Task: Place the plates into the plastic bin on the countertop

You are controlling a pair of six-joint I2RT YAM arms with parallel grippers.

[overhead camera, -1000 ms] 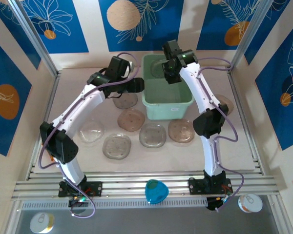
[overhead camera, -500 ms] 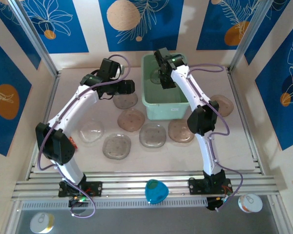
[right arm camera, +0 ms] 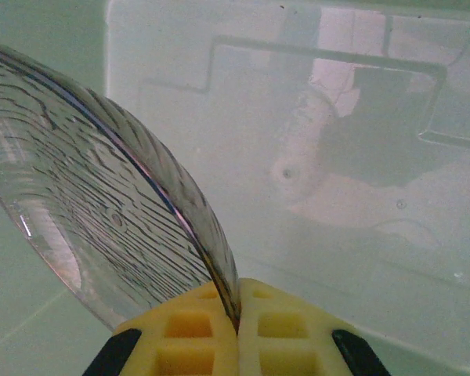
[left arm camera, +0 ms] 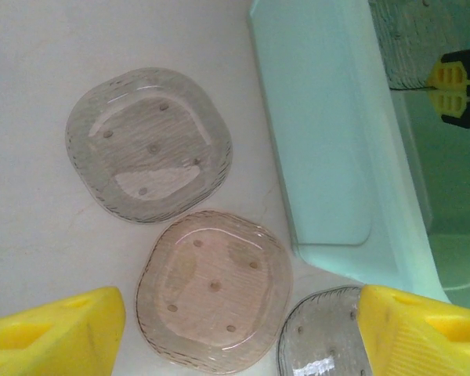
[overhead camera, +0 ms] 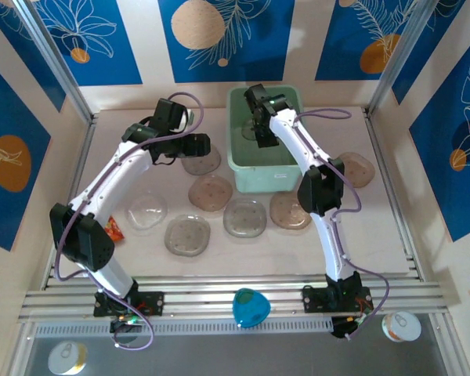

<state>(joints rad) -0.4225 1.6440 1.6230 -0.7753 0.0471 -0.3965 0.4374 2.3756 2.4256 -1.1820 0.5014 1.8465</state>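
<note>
right tool (right arm camera: 236, 317) on ribbed translucent plate (right arm camera: 102, 227)

A small red-orange packet (overhead camera: 114, 229) lies toward the left side, partly hidden. Ribbed metal rails (overhead camera: 219, 291) run along the near edge, and a bright blue rounded object (overhead camera: 249, 307) sits on them at the middle. Below, on a grey strip, are two round white things (overhead camera: 66, 357) (overhead camera: 400, 326), possibly lids. Blue wall panels (overhead camera: 219, 35) carry white leaf outlines and orange discs.
</note>
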